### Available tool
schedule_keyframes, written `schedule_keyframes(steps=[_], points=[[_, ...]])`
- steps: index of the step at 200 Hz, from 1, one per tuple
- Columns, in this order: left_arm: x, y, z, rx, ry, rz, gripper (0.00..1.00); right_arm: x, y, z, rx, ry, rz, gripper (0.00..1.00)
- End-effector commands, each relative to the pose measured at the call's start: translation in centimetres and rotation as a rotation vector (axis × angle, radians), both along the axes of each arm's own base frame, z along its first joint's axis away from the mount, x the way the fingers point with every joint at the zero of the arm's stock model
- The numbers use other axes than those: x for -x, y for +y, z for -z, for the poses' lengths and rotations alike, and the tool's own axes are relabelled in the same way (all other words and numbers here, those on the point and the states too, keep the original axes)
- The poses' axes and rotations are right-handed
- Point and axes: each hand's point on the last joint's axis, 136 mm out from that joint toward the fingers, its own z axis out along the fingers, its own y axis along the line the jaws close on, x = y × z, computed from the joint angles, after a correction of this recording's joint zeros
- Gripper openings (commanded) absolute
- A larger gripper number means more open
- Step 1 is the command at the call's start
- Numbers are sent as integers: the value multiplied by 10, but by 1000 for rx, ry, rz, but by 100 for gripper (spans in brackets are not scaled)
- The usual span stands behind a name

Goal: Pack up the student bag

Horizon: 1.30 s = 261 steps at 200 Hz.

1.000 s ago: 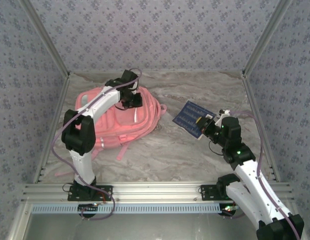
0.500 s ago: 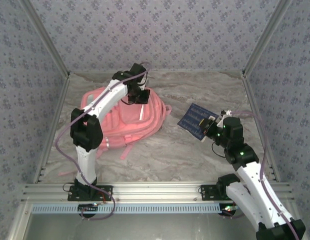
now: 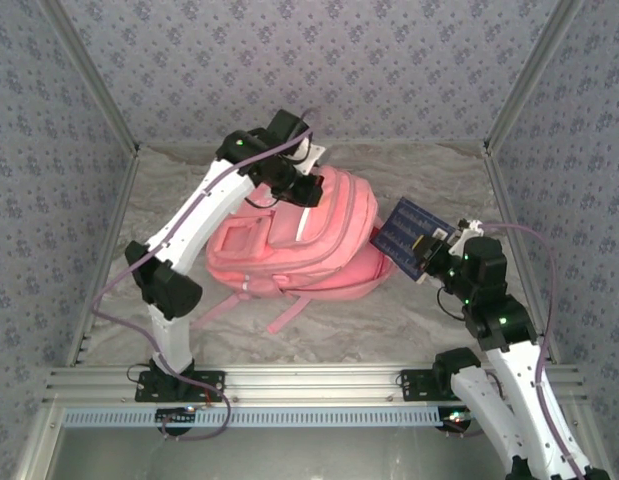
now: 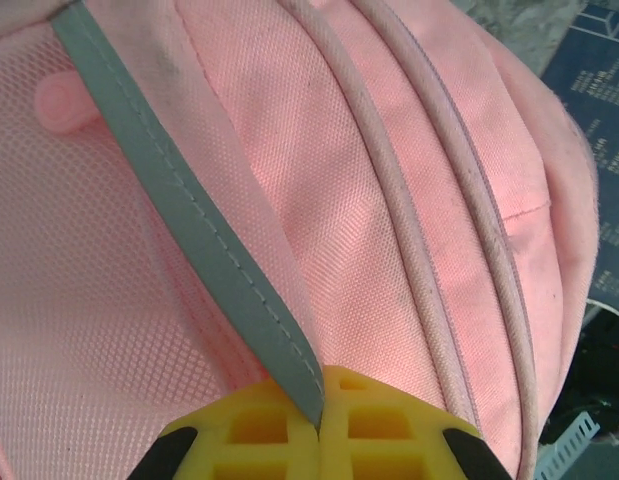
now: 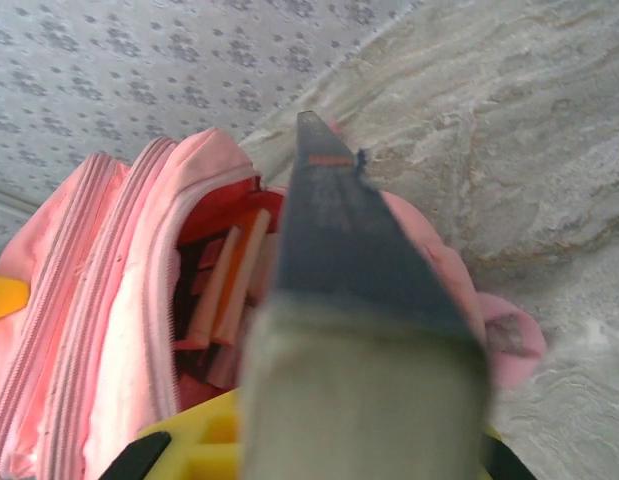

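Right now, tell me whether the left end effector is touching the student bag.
Touching. The left wrist view shows the left end effector pinching the pale stripe of the student bag.

Left hand (image 3: 308, 189) and right hand (image 3: 427, 250) both clenched.

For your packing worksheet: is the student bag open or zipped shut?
Open: the student bag gapes, its red inside showing.
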Motion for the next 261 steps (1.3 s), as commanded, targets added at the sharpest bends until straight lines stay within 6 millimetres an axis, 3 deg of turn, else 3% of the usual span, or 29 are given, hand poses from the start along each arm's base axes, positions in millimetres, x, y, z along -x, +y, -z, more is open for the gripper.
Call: schedule_keyframes(steps=[1, 58, 89, 136, 173, 217, 261], points=[[15, 12, -80, 137, -191, 64, 0, 5, 5, -38, -33, -96, -35, 0], [12, 18, -111, 453, -105, 126, 0, 2, 56, -42, -290, -114, -273, 0], [18, 9, -118, 502, -75, 188, 0, -8, 82, -41, -424, -90, -372, 0], [23, 9, -127, 537, -83, 218, 0, -22, 113, -30, -490, -24, -419, 0], [26, 10, -140, 583, -88, 236, 0, -40, 132, -15, -477, -2, -396, 0], [28, 13, -145, 604, -89, 241, 0, -63, 177, 4, -415, 47, -426, 0], [20, 18, -145, 618, -86, 208, 0, -84, 207, 47, -283, 158, -366, 0]])
